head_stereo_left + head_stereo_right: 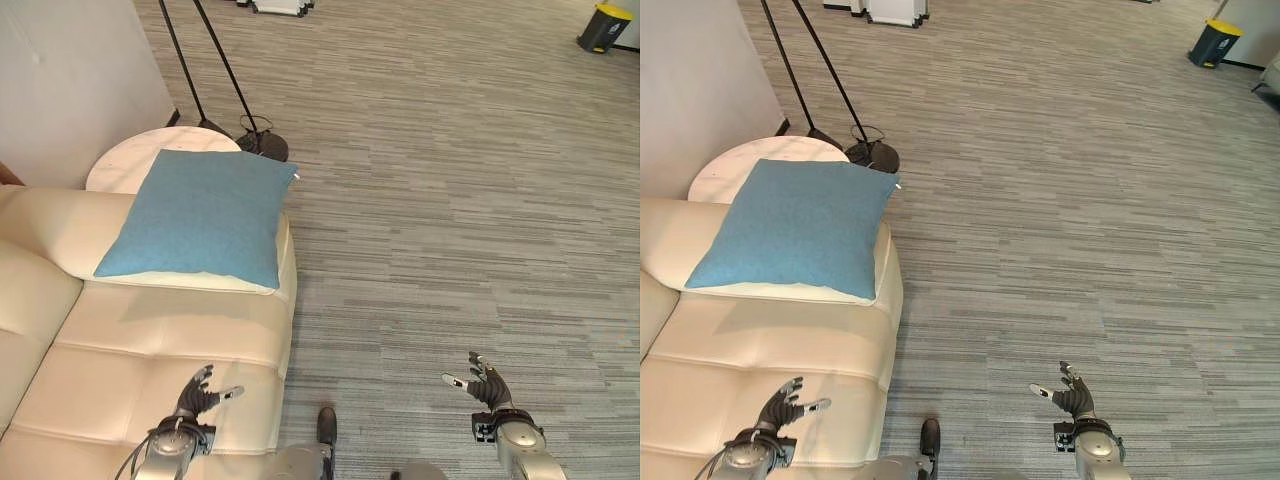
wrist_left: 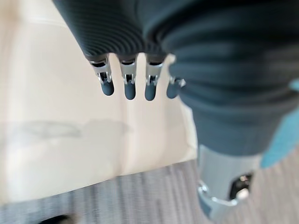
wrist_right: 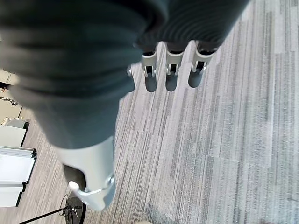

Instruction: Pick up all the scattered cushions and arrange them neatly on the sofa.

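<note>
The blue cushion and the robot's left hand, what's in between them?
Just bare cream sofa seat, seen in the left eye view, between the blue cushion and the open left hand.

A blue cushion (image 1: pixel 795 228) is lying flat on the arm of the cream sofa (image 1: pixel 760 350), just beside a round white side table (image 1: pixel 730 165). The left hand (image 1: pixel 780 405) is hovering over the sofa seat with fingers spread, holding nothing. The right hand (image 1: pixel 1072 395) is hanging open above the grey carpet (image 1: pixel 1090 200), with a yellow-lidded bin (image 1: pixel 1212 44) standing far off.
</note>
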Tool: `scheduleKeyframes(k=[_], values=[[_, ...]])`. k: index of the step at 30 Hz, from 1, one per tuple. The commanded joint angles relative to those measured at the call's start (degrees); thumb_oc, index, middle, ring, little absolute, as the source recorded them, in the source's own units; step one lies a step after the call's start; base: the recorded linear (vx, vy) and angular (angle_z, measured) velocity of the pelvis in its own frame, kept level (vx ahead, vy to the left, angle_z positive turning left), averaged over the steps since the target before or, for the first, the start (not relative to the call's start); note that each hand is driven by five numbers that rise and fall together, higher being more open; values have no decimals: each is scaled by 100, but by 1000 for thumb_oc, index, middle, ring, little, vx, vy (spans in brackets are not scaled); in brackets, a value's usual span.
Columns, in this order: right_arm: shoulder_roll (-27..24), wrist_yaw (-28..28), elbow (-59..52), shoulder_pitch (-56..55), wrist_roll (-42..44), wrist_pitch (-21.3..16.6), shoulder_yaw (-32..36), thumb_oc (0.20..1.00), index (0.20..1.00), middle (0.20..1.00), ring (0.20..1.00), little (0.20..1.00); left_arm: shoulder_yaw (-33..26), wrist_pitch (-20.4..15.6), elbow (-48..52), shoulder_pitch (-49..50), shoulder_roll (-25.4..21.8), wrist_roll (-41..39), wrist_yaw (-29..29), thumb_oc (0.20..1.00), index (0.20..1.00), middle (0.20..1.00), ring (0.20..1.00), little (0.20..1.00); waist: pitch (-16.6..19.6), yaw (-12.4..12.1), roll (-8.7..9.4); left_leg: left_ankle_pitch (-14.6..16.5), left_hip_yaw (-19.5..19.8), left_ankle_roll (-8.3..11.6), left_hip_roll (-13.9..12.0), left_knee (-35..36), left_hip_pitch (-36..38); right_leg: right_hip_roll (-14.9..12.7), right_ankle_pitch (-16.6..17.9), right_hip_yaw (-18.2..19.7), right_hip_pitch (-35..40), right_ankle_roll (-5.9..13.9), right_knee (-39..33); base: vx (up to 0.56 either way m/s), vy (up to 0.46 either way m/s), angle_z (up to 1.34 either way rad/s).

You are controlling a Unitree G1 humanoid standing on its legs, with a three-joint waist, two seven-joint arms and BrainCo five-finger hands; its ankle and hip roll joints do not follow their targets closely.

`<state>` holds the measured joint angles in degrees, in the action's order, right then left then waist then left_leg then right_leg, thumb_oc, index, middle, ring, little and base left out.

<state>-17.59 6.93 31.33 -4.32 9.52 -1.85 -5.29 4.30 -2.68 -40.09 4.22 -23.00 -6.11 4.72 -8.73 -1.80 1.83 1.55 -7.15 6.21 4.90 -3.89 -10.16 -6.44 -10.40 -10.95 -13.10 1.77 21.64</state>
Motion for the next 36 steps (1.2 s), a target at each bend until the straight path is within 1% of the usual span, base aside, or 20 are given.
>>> scheduleKeyframes(k=[1,4,6,7,8,9,10,12,15,18,21,22,24,28,29,30,31,33,34,36], values=[[-256,50,-117,410,-95,-97,63,1000,1000,1000,1000,1000,-181,-121,195,361,-43,-111,154,1000,1000,1000,1000,1000,-253,-131,-36,667,531,-793,-346,-520,548,-283,1241,-53,-65,621,-1346,341,-158,-16],[-272,62,-164,418,-124,-72,52,1000,1000,1000,1000,1000,-218,-123,190,373,-21,-124,190,1000,1000,1000,1000,1000,-290,-68,-73,784,658,-708,-402,-430,815,-339,1383,-7,-349,702,-1523,295,-162,-22],[-285,122,-235,365,-170,-90,56,1000,1000,1000,1000,1000,-221,-112,182,392,-11,-97,241,1000,1000,1000,1000,1000,-316,29,-116,881,830,-620,-503,-272,1120,-329,1466,206,-541,774,-1564,394,-236,48],[-261,76,-226,325,-139,-92,66,1000,1000,1000,1000,1000,-190,-137,196,369,-26,-99,241,1000,1000,1000,1000,1000,-287,47,-59,964,977,-568,-509,-278,1208,-328,1427,295,-457,791,-1543,414,-288,52],[-262,49,-222,321,-107,-92,54,1000,1000,1000,1000,1000,-198,-153,256,412,-20,-123,218,1000,1000,1000,1000,1000,-255,43,-29,975,972,-517,-566,-238,1287,-354,1498,274,-398,781,-1509,390,-297,62],[-287,41,-208,364,-119,-102,32,1000,1000,1000,1000,1000,-216,-165,231,412,7,-173,250,1000,1000,1000,1000,1000,-217,43,-51,927,990,-455,-717,-170,1391,-365,1528,196,-474,756,-1368,356,-277,92],[-325,33,-205,380,-142,-92,28,1000,1000,1000,1000,1000,-189,-145,197,408,49,-211,256,1000,1000,1000,1000,1000,-177,58,-118,860,1022,-392,-889,-142,1433,-321,1446,95,-473,711,-1177,317,-280,94],[-405,29,-198,411,-102,-130,35,1000,1000,1000,1000,1000,-144,-165,146,372,107,-290,234,1000,1000,1000,1000,1000,-108,101,-182,552,1086,-274,-1096,-166,1367,-278,1317,-120,-470,622,-992,269,-254,60],[-478,34,-196,378,-41,-176,95,1000,1000,1000,1000,1000,-88,-154,83,335,138,-293,194,1000,1000,1000,1000,1000,-71,124,-266,106,1110,-161,-1333,-313,1295,-166,1046,-352,-325,488,-890,252,-231,49],[-544,75,-120,338,-27,-183,158,1000,1000,1000,1000,1000,-58,-165,57,278,186,-343,189,1000,1000,1000,1000,1000,-54,146,-288,-292,800,-118,-1478,-548,1168,-139,904,-601,-39,397,-1045,184,-146,21],[-567,83,-90,329,3,-186,197,1000,1000,1000,1000,1000,-69,-166,24,275,215,-381,173,1000,1000,1000,1000,1000,-58,100,-269,-139,708,-176,-1360,-572,1043,-108,841,-676,175,378,-1240,161,-78,32],[-571,107,-36,315,48,-173,279,1000,1000,1000,1000,1000,-94,-147,-213,231,299,-398,174,1000,1000,1000,1000,1000,0,26,-211,219,330,-241,-1090,-320,671,-150,769,-826,523,408,-1563,229,-49,20],[-573,119,-22,316,58,-178,294,1000,1000,1000,1000,1000,-105,-139,-257,216,297,-386,175,1000,1000,1000,1000,1000,-5,-11,-183,209,195,-244,-1040,-306,469,-158,751,-869,639,412,-1629,164,-29,47],[-529,182,39,248,48,-163,331,1000,1000,1000,1000,1000,-273,-116,-592,197,273,-363,243,1000,1000,1000,1000,1000,-38,-221,-142,-239,-223,-182,-916,-82,-127,-55,674,-1065,1078,421,-1873,133,4,33],[-529,182,39,248,48,-163,331,1000,1000,1000,1000,1000,-273,-116,-592,197,273,-363,243,1000,1000,1000,1000,1000,-38,-220,-142,-239,-223,-182,-916,-82,-127,-55,674,-1065,1078,421,-1873,318,69,41],[-466,197,26,98,12,-156,378,1000,1000,1000,1000,1000,-430,-129,-661,289,238,-330,303,1000,1000,1000,1000,1000,43,-310,-135,-309,-485,-185,-848,206,-77,38,527,-1142,1357,457,-1952,271,73,20],[-464,197,23,92,11,-156,377,1000,1000,1000,1000,1000,-430,-129,-659,294,237,-329,303,1000,1000,1000,1000,1000,39,-310,-132,-311,-486,-185,-845,216,-62,36,524,-1141,1367,459,-1952,325,110,25],[-437,244,56,75,-6,-111,409,1000,1000,1000,1000,1000,-503,-134,-616,289,201,-379,342,1000,1000,1000,1000,1000,57,-339,-73,-418,-757,-191,-799,104,-373,41,490,-1188,1530,448,-2096,146,122,43],[-452,240,49,71,-36,-85,396,1000,1000,1000,1000,1000,-546,-130,-576,325,180,-381,330,1000,1000,1000,1000,1000,79,-424,-74,-443,-828,-198,-823,111,-397,46,461,-1194,1621,461,-2122,221,192,54],[-390,206,66,93,-117,-82,325,1000,1000,1000,1000,1000,-646,-125,-676,386,200,-409,343,1000,1000,1000,1000,1000,128,-498,-46,-319,-703,-316,-776,112,-279,-22,396,-1239,1715,502,-2025,272,228,33]])
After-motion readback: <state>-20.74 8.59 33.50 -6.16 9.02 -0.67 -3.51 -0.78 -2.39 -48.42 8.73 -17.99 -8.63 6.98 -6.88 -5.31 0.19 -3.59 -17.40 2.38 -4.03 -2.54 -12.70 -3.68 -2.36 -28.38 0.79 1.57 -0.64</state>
